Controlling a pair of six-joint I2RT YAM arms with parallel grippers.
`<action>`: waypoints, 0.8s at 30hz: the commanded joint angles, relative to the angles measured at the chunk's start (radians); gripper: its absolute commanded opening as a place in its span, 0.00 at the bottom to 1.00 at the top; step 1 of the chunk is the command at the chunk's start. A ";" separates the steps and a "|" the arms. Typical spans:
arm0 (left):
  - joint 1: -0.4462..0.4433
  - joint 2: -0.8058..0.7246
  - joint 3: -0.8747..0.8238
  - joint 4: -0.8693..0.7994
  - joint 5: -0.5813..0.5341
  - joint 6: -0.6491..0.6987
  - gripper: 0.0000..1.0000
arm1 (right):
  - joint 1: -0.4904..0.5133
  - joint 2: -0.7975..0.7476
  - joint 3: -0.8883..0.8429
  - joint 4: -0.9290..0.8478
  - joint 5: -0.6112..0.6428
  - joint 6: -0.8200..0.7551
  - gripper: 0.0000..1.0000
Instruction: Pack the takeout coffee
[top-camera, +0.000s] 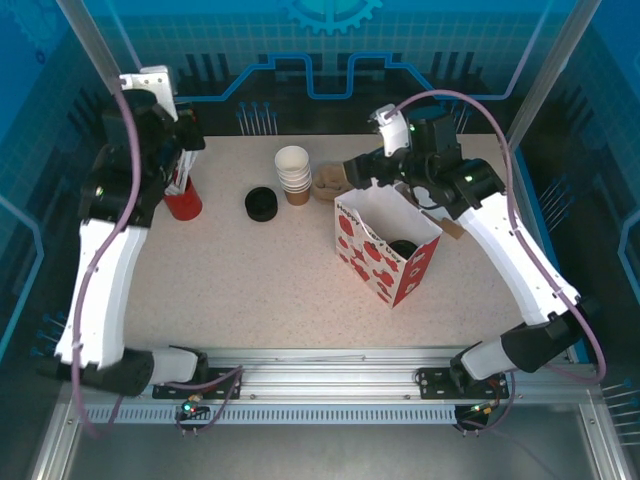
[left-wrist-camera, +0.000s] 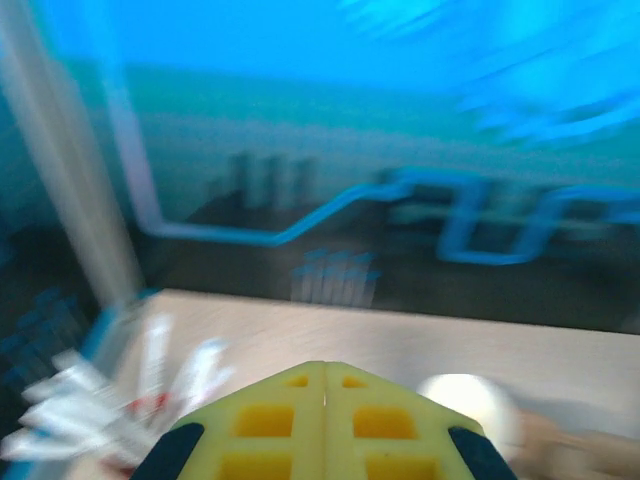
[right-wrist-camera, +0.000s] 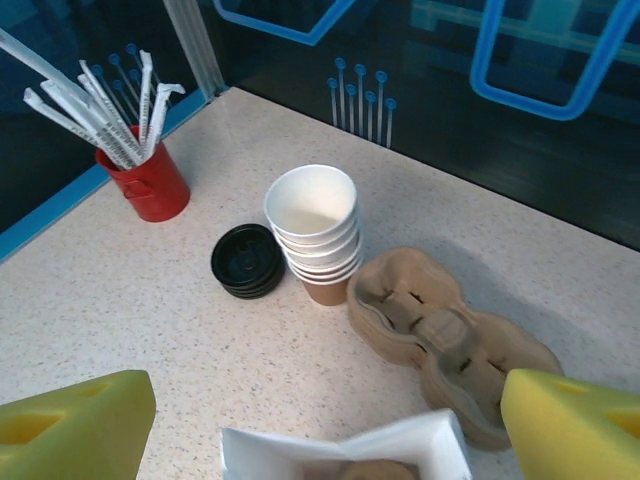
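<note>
A red-and-white paper bag (top-camera: 372, 258) stands open right of the table's middle. Inside it a round black lid (top-camera: 403, 247) shows, the top of the takeout coffee; the bag's walls hide its cup. My right gripper (top-camera: 368, 172) hovers over the bag's far edge, open and holding nothing. In the right wrist view, the right gripper (right-wrist-camera: 330, 425) has its yellow fingers (right-wrist-camera: 80, 425) far apart above the bag's white rim (right-wrist-camera: 345, 452). My left gripper (top-camera: 183, 165) is at the far left by the red straw holder (top-camera: 182, 202). In the blurred left wrist view, the left gripper (left-wrist-camera: 323, 372) is shut.
A stack of lidless white cups (top-camera: 293, 172) (right-wrist-camera: 313, 225) stands at the back centre. Black lids (top-camera: 261, 203) (right-wrist-camera: 247, 261) lie to its left and brown cardboard carriers (top-camera: 330, 183) (right-wrist-camera: 445, 340) to its right. Wrapped straws (right-wrist-camera: 100, 105) fill the red holder (right-wrist-camera: 150, 185).
</note>
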 joint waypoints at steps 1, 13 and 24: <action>-0.081 -0.067 0.024 0.078 0.291 -0.093 0.00 | -0.036 -0.078 0.019 -0.064 0.083 0.008 0.91; -0.361 0.189 0.116 0.183 0.547 -0.185 0.00 | -0.258 -0.241 -0.152 -0.119 0.150 0.064 0.91; -0.411 0.357 0.020 0.185 0.519 -0.161 0.00 | -0.323 -0.217 -0.220 -0.128 0.236 0.059 0.91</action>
